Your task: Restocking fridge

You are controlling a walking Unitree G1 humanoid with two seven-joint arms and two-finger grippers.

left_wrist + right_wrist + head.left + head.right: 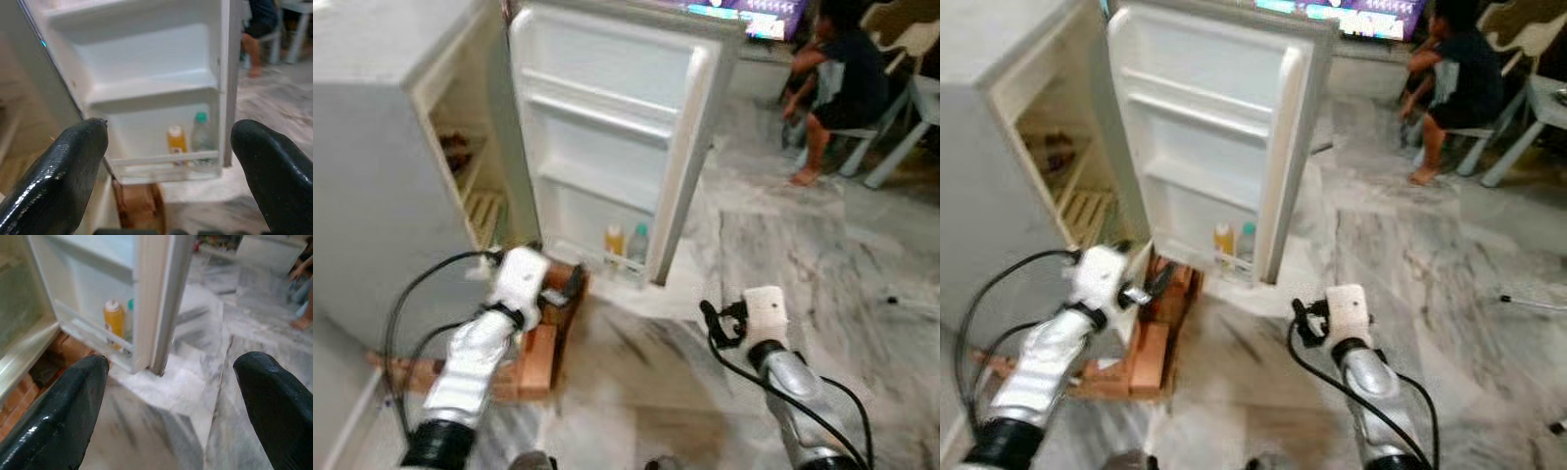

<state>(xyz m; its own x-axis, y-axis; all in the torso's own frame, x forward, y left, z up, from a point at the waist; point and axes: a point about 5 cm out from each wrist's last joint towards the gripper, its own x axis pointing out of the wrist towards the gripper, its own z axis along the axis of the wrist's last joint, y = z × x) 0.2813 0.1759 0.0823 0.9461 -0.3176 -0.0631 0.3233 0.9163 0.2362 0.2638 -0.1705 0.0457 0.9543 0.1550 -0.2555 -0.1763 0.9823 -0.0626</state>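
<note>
Two bottles, an orange bottle (pixel 176 139) and a clear bottle (pixel 199 133), stand side by side in the bottom rack of the open fridge door (pixel 607 127). Left tool (pixel 166 171) and right tool (pixel 171 406) hover low near the door, fingers apart, empty. Fridge (pixel 372 176) sits on bricks (pixel 543 357). Person (pixel 842 78) sits beyond.

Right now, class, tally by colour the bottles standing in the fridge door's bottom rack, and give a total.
Yellow bottle: 1
Clear bottle with green cap: 1
Total: 2, side by side in the bottom rack of the open fridge door.
</note>
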